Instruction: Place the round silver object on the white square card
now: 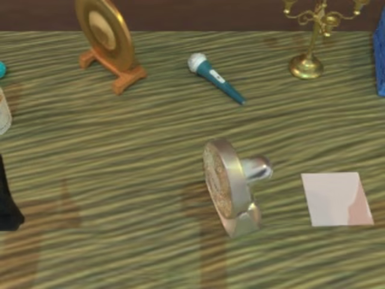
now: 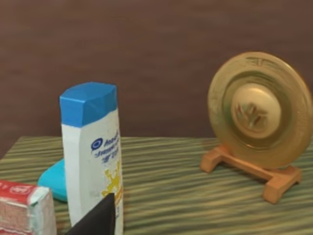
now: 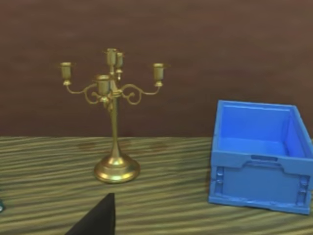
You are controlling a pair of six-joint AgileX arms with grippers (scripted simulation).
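Neither end effector shows its fingers plainly. In the left wrist view only a dark wedge of the left end effector (image 2: 98, 218) rises at the bottom edge, and the right wrist view shows a matching wedge of the right end effector (image 3: 98, 215); whether either is open or closed cannot be told. In the top view a dark piece of the left arm sits at the far left edge, well apart from the task's things, and the right arm is out of frame. Both look parked, so I judge the grasp is not yet begun.

The round silver object (image 1: 231, 186) stands on edge on the counter (image 1: 120, 180) just right of the frame's centre, propped by its small wedge foot, which is why it stays upright and does not lie flat. Its pale speckled face points toward the frame's left and its chrome knob toward the right, so its axis runs roughly left to right, with the disc's broad plane running from upper to lower frame, slightly slanted.

The white square card (image 1: 337, 198) lies flat at the right of the frame, near the disc on its knob side but apart from it, and bare.
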